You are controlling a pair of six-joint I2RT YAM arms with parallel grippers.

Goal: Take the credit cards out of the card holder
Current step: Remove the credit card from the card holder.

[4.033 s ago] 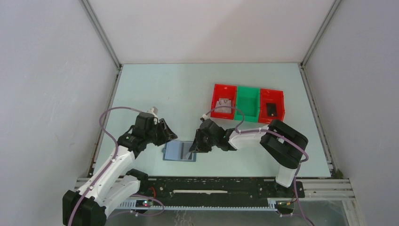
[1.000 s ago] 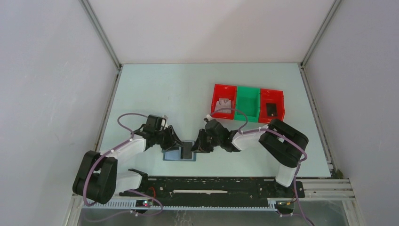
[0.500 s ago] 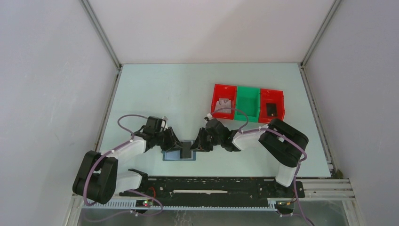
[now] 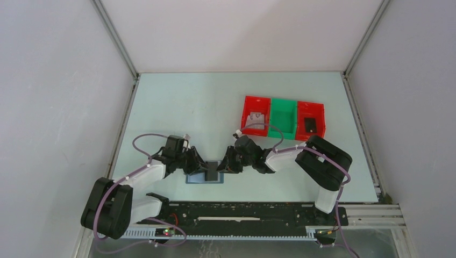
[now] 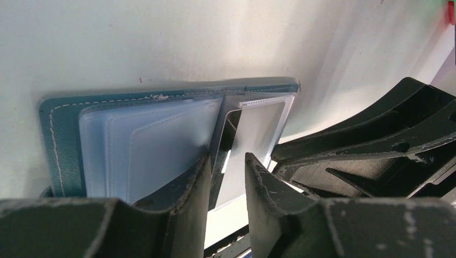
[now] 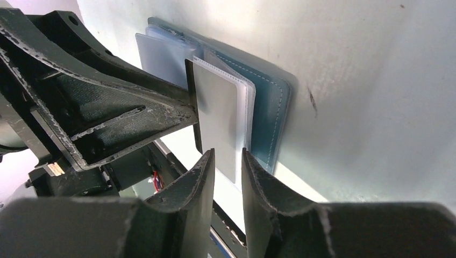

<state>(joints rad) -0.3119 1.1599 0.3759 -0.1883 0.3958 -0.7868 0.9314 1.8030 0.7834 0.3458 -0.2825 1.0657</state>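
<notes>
The card holder (image 4: 196,178) lies open and flat on the table (image 4: 177,102), right under the tips of both grippers, which meet over it from opposite sides. Its clear pockets (image 5: 145,140) fan out just ahead of the left gripper (image 5: 226,169), toward that gripper's left. One sleeve (image 6: 248,102) is lifted off the rest and stands tilted between the two grippers, with a pale card (image 6: 215,121) inside it.

The left gripper's fingers (image 5: 185,188) sit close together, leaving only a narrow slit. The sleeve's dark edge runs down into that slit, but whether it is nipped cannot be told.

The right gripper (image 6: 226,161) faces it tip to tip, its fingers (image 6: 258,177) just as near each other. The sleeve's lower corner reaches into their gap; whether it is pinched there cannot be told either.

Well apart from both grippers, behind the right gripper's wrist and farther out over the table, three bins stand touching in a row. The near red bin (image 4: 246,110) holds a grey card (image 4: 258,116); the green bin (image 4: 283,119) sits in the middle; the far red bin (image 4: 321,115) holds a black card (image 4: 310,125).
</notes>
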